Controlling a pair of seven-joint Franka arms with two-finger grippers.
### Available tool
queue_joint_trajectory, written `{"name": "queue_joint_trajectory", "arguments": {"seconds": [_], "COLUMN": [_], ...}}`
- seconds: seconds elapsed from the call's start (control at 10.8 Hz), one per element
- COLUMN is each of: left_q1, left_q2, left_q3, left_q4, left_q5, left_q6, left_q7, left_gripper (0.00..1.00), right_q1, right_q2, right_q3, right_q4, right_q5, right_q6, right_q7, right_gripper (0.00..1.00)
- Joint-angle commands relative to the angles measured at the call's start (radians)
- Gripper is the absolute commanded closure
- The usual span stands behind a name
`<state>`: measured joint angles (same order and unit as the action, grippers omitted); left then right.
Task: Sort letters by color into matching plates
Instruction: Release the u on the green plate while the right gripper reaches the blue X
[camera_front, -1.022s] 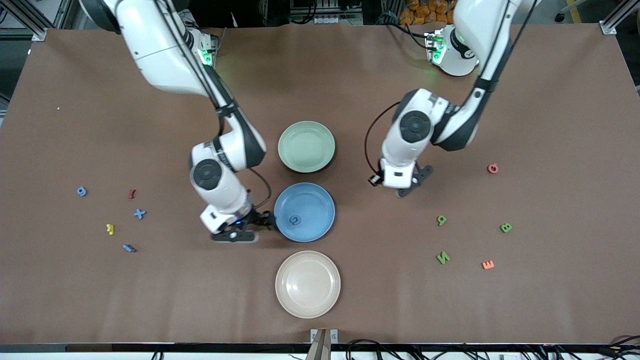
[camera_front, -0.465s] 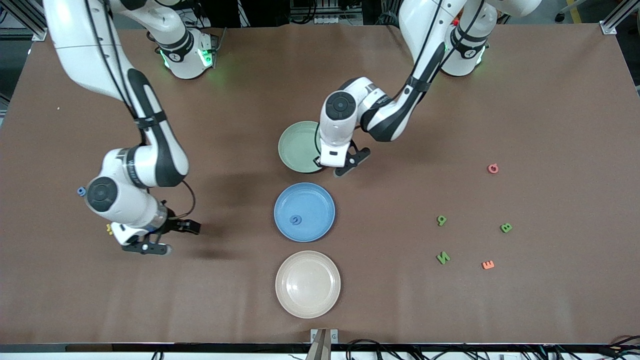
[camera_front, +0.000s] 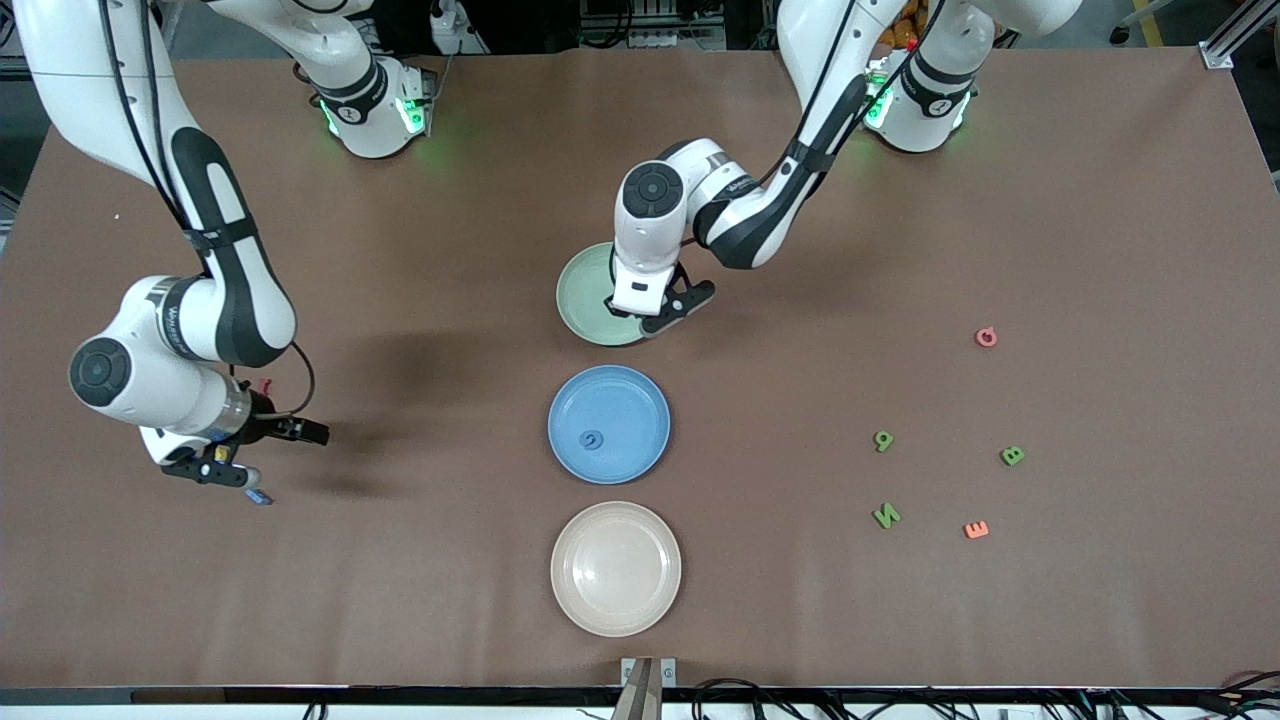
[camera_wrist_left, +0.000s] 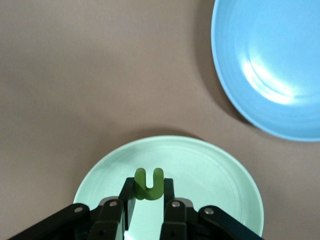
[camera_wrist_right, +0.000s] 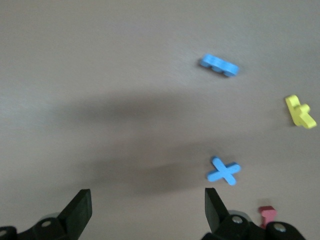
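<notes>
My left gripper (camera_front: 640, 312) hangs over the pale green plate (camera_front: 585, 300), shut on a small green U-shaped letter (camera_wrist_left: 149, 183). In the left wrist view that letter stands between the fingertips above the green plate (camera_wrist_left: 215, 175), with the blue plate (camera_wrist_left: 270, 65) alongside. The blue plate (camera_front: 610, 425) holds one blue letter (camera_front: 591, 440). The beige plate (camera_front: 615, 568) is bare. My right gripper (camera_front: 225, 462) is open over loose letters at the right arm's end of the table: a blue X (camera_wrist_right: 223, 171), a blue bar (camera_wrist_right: 220, 65), a yellow piece (camera_wrist_right: 300, 111) and a red one (camera_wrist_right: 266, 215).
Toward the left arm's end of the table lie a pink letter (camera_front: 986, 337), green letters (camera_front: 883, 440) (camera_front: 1012, 456) (camera_front: 886, 516) and an orange E (camera_front: 976, 530). The three plates stand in a row down the table's middle.
The right arm swung from beside the blue plate to over the letters at its end. The left arm carried the green letter from bare table to over the green plate.
</notes>
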<state>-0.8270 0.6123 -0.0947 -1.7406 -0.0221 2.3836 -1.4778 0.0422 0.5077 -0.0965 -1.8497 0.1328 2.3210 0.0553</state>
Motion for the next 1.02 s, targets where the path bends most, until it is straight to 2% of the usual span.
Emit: {"name": "queue_joint_trajectory", "arguments": {"seconds": [0.0, 0.28, 0.46, 0.56, 0.65, 0.93], "left_q1": [-0.035, -0.026, -0.017, -0.012, 0.011, 0.170], "left_q2": [0.020, 0.006, 0.003, 0.001, 0.000, -0.029], "left_q3": [0.013, 0.024, 0.084, 0.123, 0.154, 0.161], "left_q4": [0.026, 0.026, 0.026, 0.026, 0.026, 0.026], "left_q5": [-0.003, 0.007, 0.019, 0.065, 0.088, 0.088], "left_q6": [-0.020, -0.060, -0.061, -0.063, -0.063, -0.064], "left_q7": [0.002, 0.002, 0.002, 0.007, 0.022, 0.155], "left_gripper": [0.01, 0.00, 0.00, 0.00, 0.00, 0.00], "right_q1": [-0.068, -0.119, -0.130, -0.134, -0.134, -0.134], "right_q2": [-0.058, -0.052, -0.044, -0.037, -0.026, 0.005], "right_q3": [0.021, 0.020, 0.020, 0.020, 0.021, 0.021], "right_q4": [-0.167, -0.181, -0.181, -0.181, -0.181, -0.181], "right_q5": [-0.007, -0.007, -0.007, -0.005, -0.002, -0.002], "right_q6": [0.156, 0.159, 0.169, 0.176, 0.196, 0.230], "right_q7": [-0.086, -0.147, -0.153, -0.153, -0.153, -0.153], "right_gripper": [0.00, 0.00, 0.00, 0.00, 0.00, 0.00]}}
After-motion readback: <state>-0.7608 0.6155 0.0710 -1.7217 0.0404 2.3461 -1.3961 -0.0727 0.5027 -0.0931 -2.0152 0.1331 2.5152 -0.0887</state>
